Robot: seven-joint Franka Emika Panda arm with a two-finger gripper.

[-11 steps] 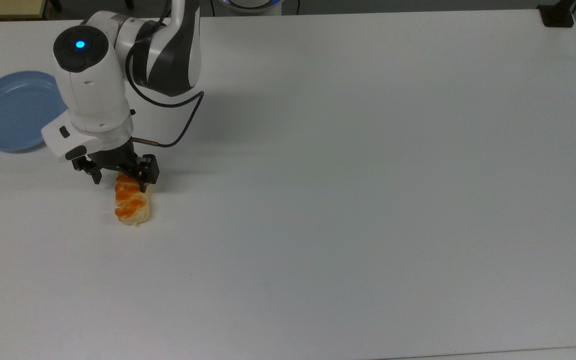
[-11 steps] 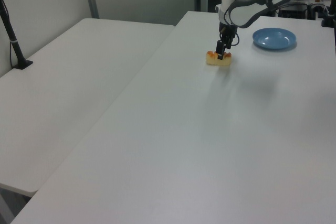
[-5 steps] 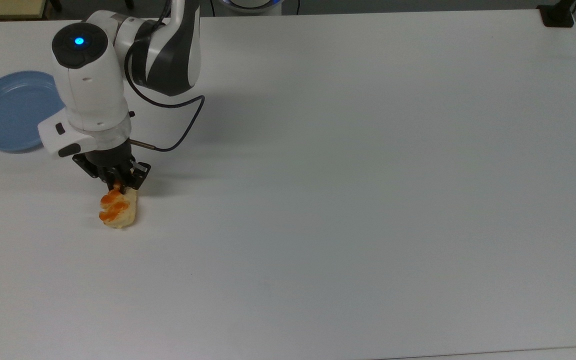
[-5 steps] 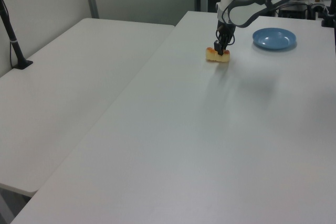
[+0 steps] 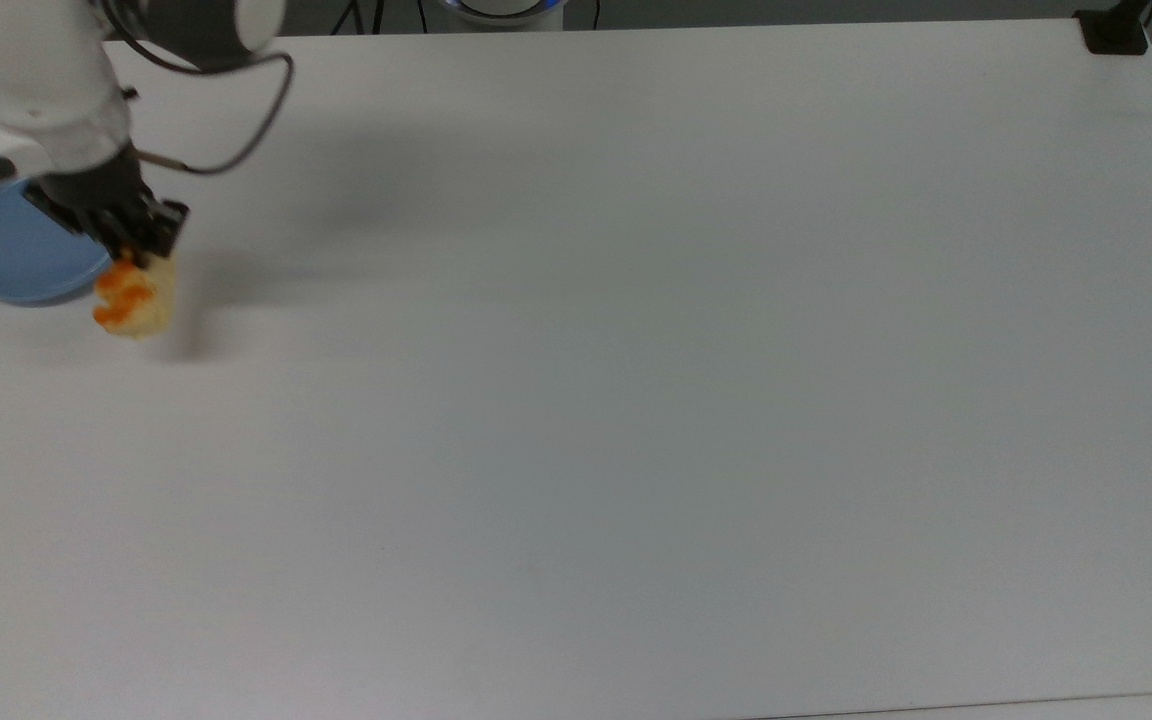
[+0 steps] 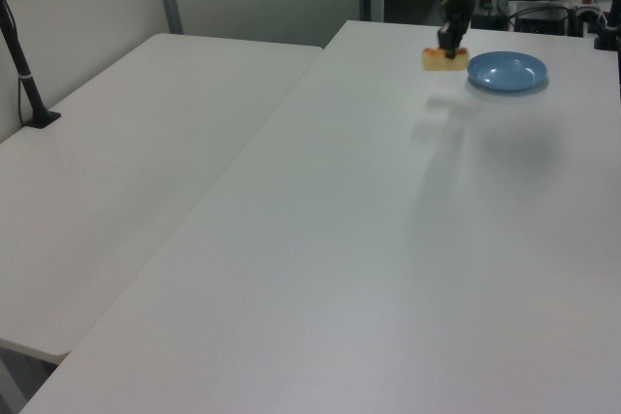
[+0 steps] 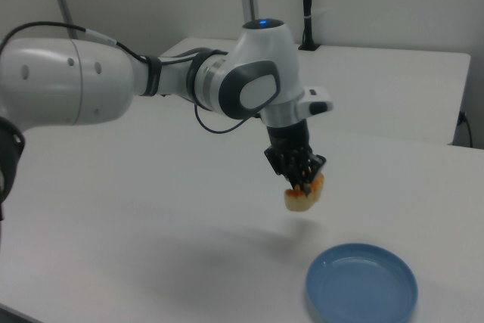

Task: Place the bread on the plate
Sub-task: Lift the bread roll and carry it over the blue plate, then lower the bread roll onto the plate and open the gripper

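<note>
You are holding the bread [image 7: 304, 196] in the gripper [image 7: 301, 178] — the fingers are pinching it near its middle, and the rest is sticking out on both sides of them. The bread is riding clear of the table [image 5: 636, 400]; in the right view its shadow is falling on the white surface underneath. Taking the plate [image 7: 361, 284] as landmark: in the right view the bread is hanging just beyond the plate's far rim. In the top view the bread [image 5: 131, 297] is sitting at the plate's [image 5: 6, 260] right edge, the gripper [image 5: 126, 245] overlapping the rim. In the left view the bread [image 6: 444, 58] is showing just beside the plate's [image 6: 507, 71] left rim — the plate itself is lying bare on the table.
</note>
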